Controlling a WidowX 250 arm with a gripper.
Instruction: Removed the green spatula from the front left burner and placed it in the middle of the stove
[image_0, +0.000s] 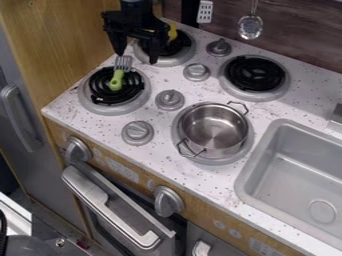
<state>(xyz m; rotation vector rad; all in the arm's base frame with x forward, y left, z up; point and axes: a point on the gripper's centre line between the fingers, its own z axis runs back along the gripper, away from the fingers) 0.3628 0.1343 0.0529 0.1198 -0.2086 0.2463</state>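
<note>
1. Over the left side of the stove (155, 135), toward the back, the gripper (137, 52) hangs down, its two fingers apart.
2. Just below it is the spatula (116, 81), on the front left burner (139, 103). Its green handle lies over the black coil, and its grey slotted head points toward the back, close to one fingertip (whether they touch, I can't tell from where I stand).
3. Behind the gripper, something yellow (172, 32) sits at the back left burner (188, 53), partly hidden; I can't make out what it is.
4. On the front right burner (215, 161) stands a shiny metal pot (212, 131), upright, with one wire handle toward the back and the other toward the front (I can see right down to its floor).
5. Behind the pot is the back right burner (280, 89), a black coil in a grey ring.
6. Between the left and right burners, four grey knobs (169, 100) run from front to back.
7. To the right of the pot, a grey sink (267, 175) is set into the speckled top.
8. Against the dark wall (294, 30) hang a pale slotted turner (205, 12) and a metal skimmer (250, 27).
</note>
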